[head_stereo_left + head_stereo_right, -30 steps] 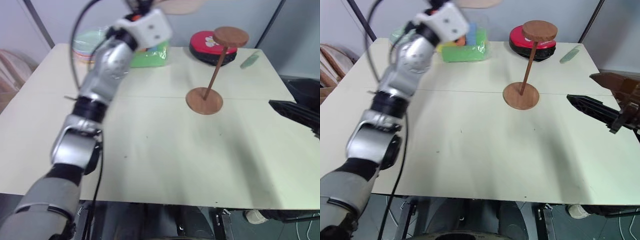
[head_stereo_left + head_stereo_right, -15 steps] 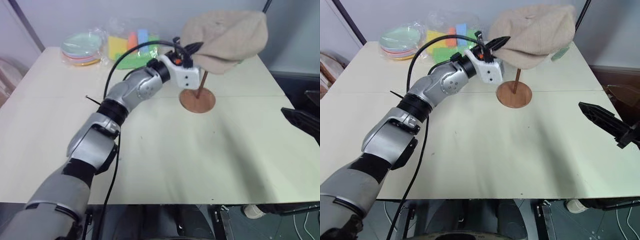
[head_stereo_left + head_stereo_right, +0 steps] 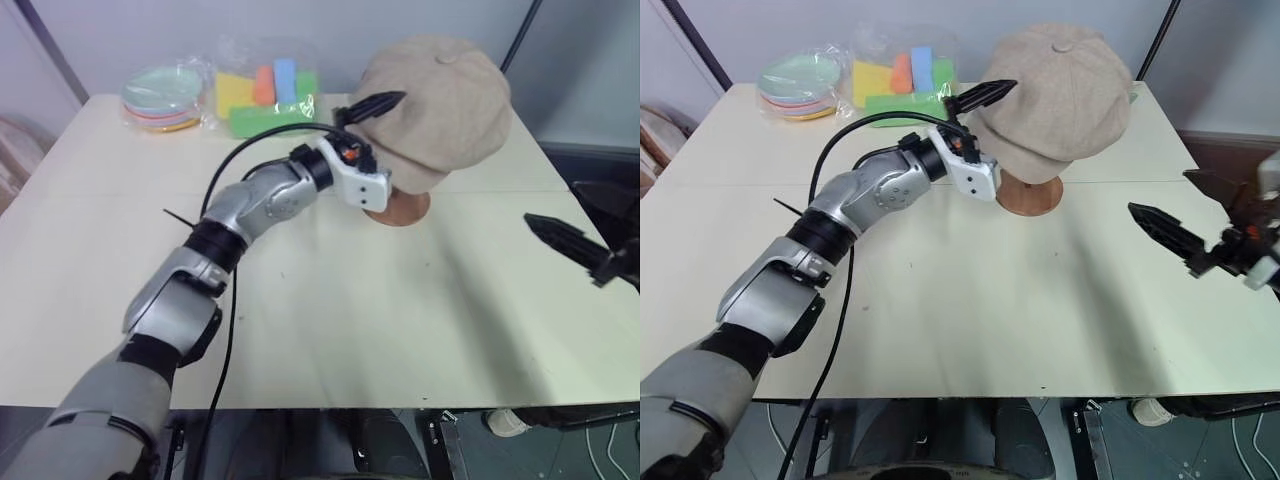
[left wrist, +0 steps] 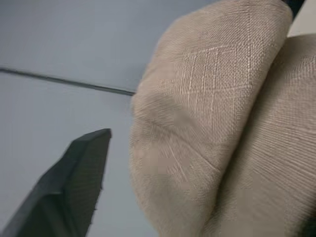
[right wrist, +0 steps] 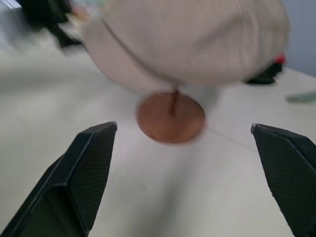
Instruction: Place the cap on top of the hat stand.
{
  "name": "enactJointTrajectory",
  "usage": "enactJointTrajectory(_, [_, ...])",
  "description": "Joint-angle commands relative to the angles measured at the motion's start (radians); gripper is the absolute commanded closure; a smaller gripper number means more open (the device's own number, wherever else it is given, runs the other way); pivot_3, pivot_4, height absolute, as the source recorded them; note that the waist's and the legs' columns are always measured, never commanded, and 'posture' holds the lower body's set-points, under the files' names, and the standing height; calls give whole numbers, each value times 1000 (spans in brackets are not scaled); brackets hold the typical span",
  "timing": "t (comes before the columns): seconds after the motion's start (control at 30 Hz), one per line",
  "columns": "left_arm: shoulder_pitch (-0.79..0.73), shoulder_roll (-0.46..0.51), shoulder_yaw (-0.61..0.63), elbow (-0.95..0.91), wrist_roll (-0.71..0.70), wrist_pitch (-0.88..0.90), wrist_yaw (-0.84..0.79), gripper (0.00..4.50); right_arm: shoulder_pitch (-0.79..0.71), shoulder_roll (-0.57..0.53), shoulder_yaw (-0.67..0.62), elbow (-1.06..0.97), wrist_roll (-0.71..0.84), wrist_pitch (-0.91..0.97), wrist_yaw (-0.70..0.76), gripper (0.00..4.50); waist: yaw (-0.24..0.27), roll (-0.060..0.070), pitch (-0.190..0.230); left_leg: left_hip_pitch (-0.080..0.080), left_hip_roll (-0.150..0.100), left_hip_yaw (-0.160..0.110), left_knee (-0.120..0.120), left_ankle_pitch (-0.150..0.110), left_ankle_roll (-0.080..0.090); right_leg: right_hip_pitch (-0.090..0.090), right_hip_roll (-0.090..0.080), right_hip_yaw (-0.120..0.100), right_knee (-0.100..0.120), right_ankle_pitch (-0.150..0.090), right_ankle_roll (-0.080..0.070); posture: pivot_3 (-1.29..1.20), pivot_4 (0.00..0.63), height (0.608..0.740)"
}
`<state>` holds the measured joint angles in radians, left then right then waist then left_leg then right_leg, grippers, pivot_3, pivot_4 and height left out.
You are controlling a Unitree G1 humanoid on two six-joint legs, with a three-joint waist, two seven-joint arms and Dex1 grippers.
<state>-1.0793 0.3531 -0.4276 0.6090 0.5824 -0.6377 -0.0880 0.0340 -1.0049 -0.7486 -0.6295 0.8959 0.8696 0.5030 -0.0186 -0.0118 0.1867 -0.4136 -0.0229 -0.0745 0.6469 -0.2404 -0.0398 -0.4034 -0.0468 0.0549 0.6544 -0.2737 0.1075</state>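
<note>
Lowered since the earlier frame, the left gripper (image 3: 985, 128) now has its jaws parted around the edge of the soft beige fabric newsboy cap (image 3: 1060, 100). This cap sits on the reddish-brown wooden hat stand (image 3: 1032, 195) just beyond the fingers. Well apart, the right gripper (image 5: 185, 173) stands wide open, empty.
</note>
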Motion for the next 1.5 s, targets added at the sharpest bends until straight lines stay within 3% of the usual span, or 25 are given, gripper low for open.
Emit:
enactJointTrajectory(0.03, [108, 85, 81, -199, -248, 24, -230, 97, -36, -5, 120, -78, -112, -63, -61, 0, -2, 1, 0, 1, 2, 0, -1, 0, 0, 0, 0, 1, 0, 0, 0, 0, 150, 740])
enactJointTrajectory(0.17, [266, 225, 153, -421, -554, 173, -522, 97, -14, -27, 313, -142, -328, -158, -94, 0, 4, 1, 0, 2, 2, 0, 0, 0, -1, 0, 0, 1, 1, 0, 0, 0, 150, 740])
enactJointTrajectory(0.23, [340, 295, 206, -529, -730, 336, -659, 97, -13, -22, 405, -160, -424, -206, -108, 0, 3, 1, 0, 2, 3, 0, 0, 0, -1, 1, 0, 1, 1, 0, 0, 0, 150, 740])
enactJointTrajectory(0.37, [403, 491, 332, -685, -1175, 976, -907, 97, -103, 0, 719, -107, -814, -380, -247, 0, 0, 0, 0, 2, 3, -1, 2, 1, -1, 2, 0, 0, 1, 0, -1, 0, 150, 740])
enactJointTrajectory(0.47, [382, 578, 400, -698, -1358, 1233, -1018, 97, -217, 66, 936, 3, -1142, -522, -360, 0, -2, 0, 1, 3, 2, 0, 1, 1, -1, 3, 0, -1, 1, -1, -1, 0, 150, 740])
enactJointTrajectory(0.6, [329, 575, 463, -660, -1425, 1365, -1022, 97, -371, 221, 1102, 168, -1400, -607, -445, 0, -2, -1, 1, 5, 0, -1, 2, 1, -1, 4, 1, -1, 1, -1, -1, 0, 150, 740])
enactJointTrajectory(0.77, [269, 549, 520, -632, -1454, 1446, -997, 97, -487, 347, 1133, 346, -1569, -656, -524, 0, 0, -1, 1, 4, 0, -1, 1, 1, -2, 4, 1, -1, 1, -1, -1, 0, 150, 740])
enactJointTrajectory(0.97, [244, 520, 539, -628, -1426, 1455, -976, 97, -553, 429, 1122, 524, -1650, -724, -590, 0, -2, -1, 1, 4, 0, -1, 1, 1, -2, 4, 1, -1, 1, -1, -1, 0, 150, 740])
enactJointTrajectory(1.07, [248, 516, 543, -635, -1421, 1458, -975, 0, -560, 446, 1102, 539, -1655, -751, -590, 887, -2, -1, 1, 4, 0, -1, 1, 1, -2, 3, 1, -1, 2, -1, -1, 0, 150, 740])
enactJointTrajectory(1.3, [253, 505, 540, -639, -1404, 1451, -976, 0, -555, 439, 1052, 523, -1671, -777, -578, 4412, -2, -1, 1, 4, 0, -1, 1, 1, -2, 3, 1, -1, 2, -1, -1, 0, 150, 740])
enactJointTrajectory(1.5, [253, 497, 548, -634, -1396, 1454, -976, 0, -514, 334, 972, 447, -1648, -890, -526, 4472, 0, -1, 1, 4, 0, -1, 1, 1, -2, 3, 0, -1, 2, -1, -1, 0, 150, 740])
